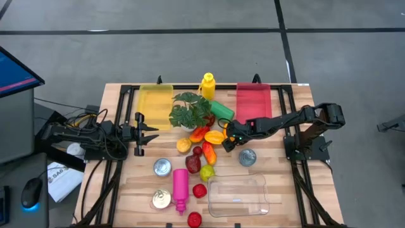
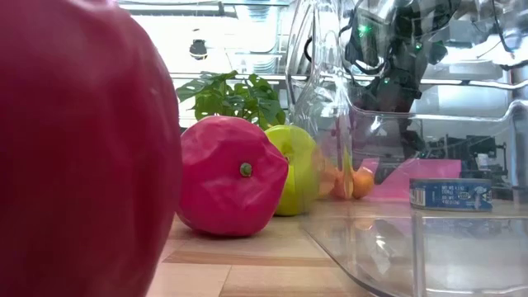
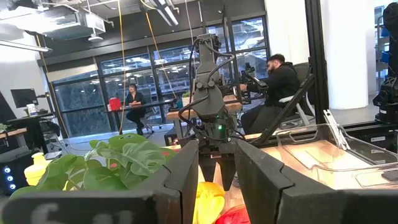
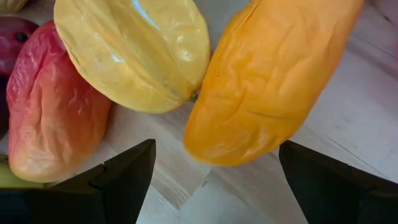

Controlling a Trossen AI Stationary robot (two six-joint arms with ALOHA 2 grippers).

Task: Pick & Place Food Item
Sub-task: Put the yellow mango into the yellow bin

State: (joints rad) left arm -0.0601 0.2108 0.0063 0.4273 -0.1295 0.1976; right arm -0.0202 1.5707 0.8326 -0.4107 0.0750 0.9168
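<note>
Orange mango (image 4: 273, 81) sits on the wooden table (image 1: 285, 190) right under the right gripper (image 1: 231, 140), whose 2 fingers are spread wide around it, not touching. A yellow starfruit (image 4: 134, 53) lies just beside it. Left gripper (image 1: 150, 134) waits near the yellow bin (image 1: 155, 104), fingers only slightly apart, holding nothing.

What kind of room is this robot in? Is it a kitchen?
Probably not a kitchen: it looks like a robotics lab or office. The toy food lies on a wooden table with dark arms fixed to it. Behind it, people sit at desks by big glass windows, with a computer monitor nearby.
</note>
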